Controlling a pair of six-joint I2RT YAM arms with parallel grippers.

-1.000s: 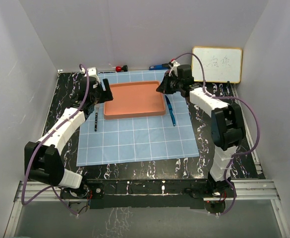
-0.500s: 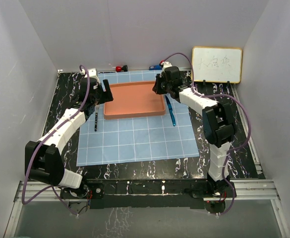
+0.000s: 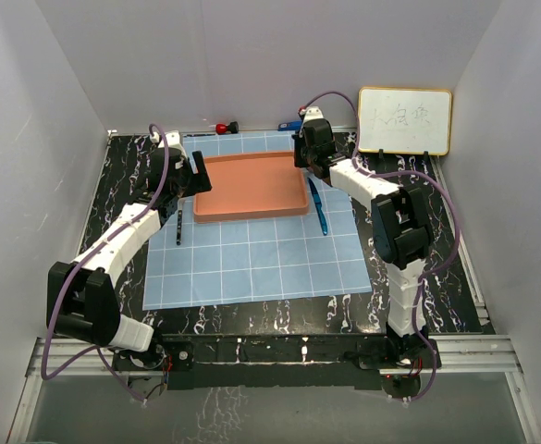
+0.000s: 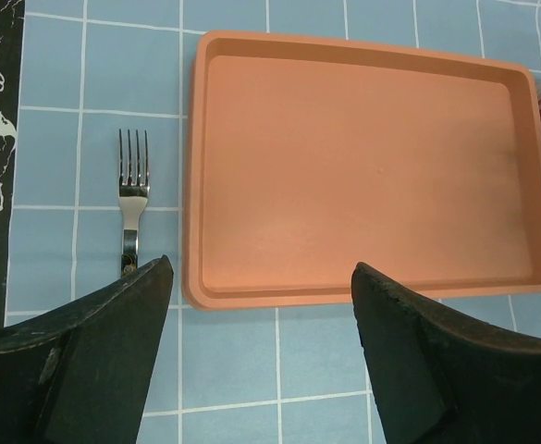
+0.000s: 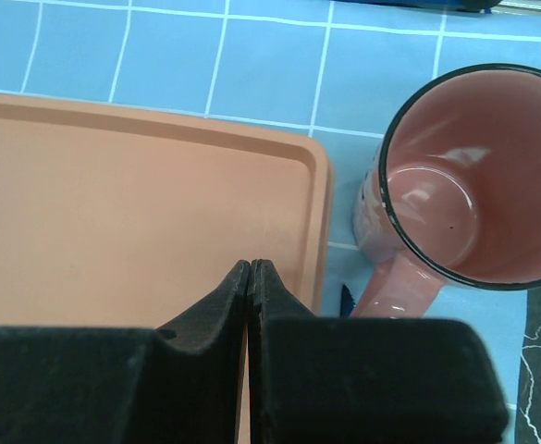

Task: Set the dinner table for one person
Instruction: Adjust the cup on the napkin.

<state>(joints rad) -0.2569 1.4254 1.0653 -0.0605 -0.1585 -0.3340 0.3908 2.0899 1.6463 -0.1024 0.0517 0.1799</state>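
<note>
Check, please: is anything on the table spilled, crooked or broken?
Nothing stands out. The orange tray lies flat on the cloth, the fork lies beside its left edge, and the pink mug stands upright and empty by its far right corner.

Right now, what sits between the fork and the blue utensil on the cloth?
The orange tray, empty, lies between them, with the fork along one side and the blue utensil along the other. The top view shows all three.
</note>
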